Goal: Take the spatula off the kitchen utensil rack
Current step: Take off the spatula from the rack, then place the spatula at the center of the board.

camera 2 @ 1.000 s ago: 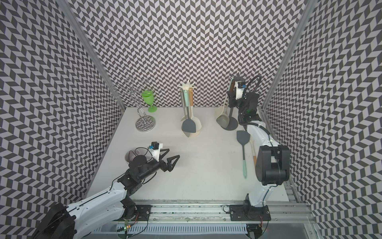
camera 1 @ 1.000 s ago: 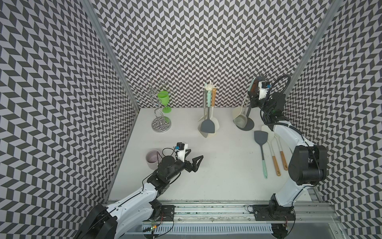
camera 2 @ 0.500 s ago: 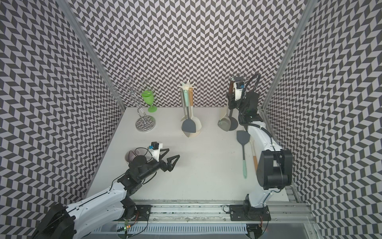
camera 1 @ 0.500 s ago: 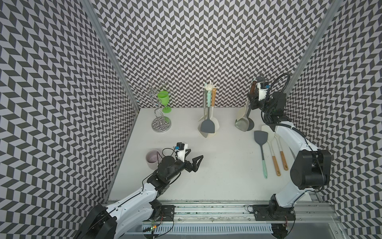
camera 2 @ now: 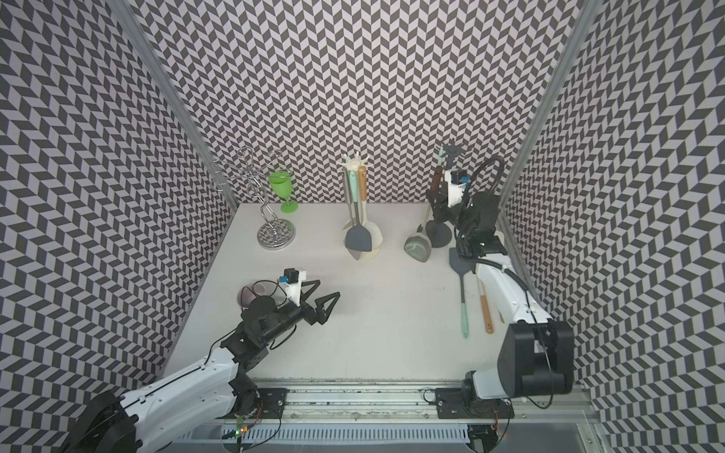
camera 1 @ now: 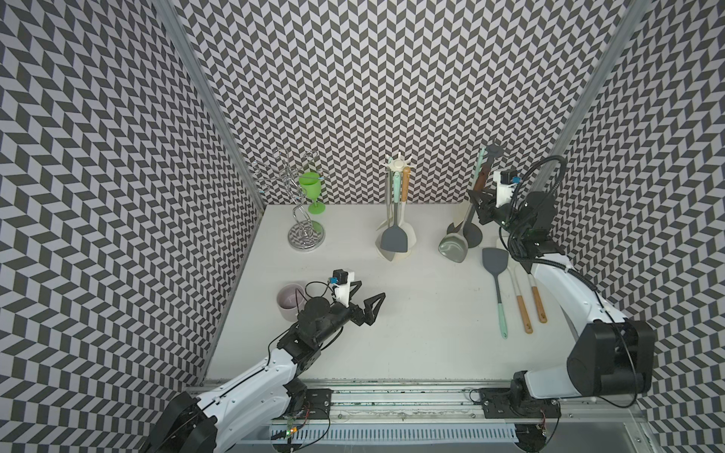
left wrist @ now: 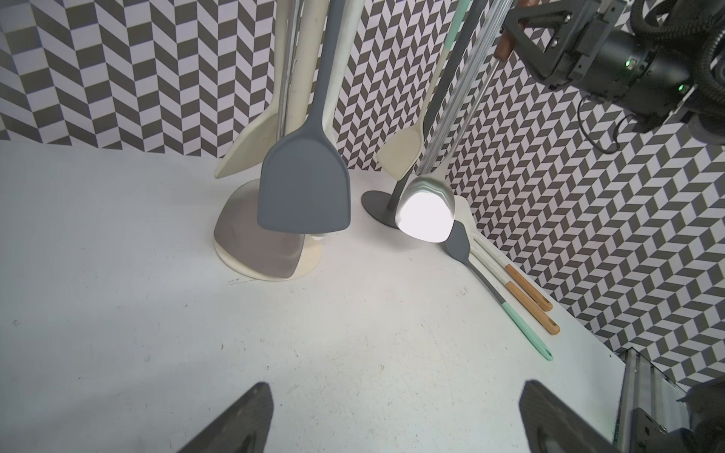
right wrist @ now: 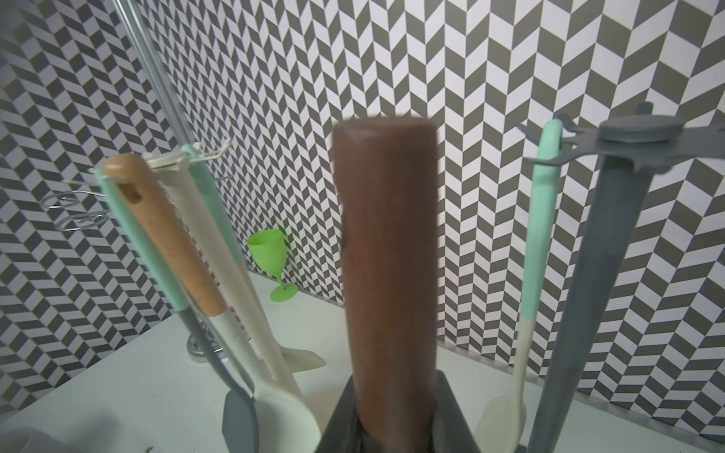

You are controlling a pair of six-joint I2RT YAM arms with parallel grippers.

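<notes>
The spatula has a brown wooden handle, a steel shaft and a shiny metal head. My right gripper is shut on the handle at the back right. The handle's top stands free, beside and below the hooks of the dark grey utensil rack, and the head hangs low next to the rack's round base. My left gripper is open over the table's front left, holding nothing.
A mint-handled cream spatula hangs on the dark rack. A cream rack with several utensils stands mid-back. A wire stand and green goblet are back left, a mauve cup by my left arm. Three utensils lie at right.
My right gripper has come forward a little with the spatula, so its head now sits further from the rack's base. The left arm has not moved.
</notes>
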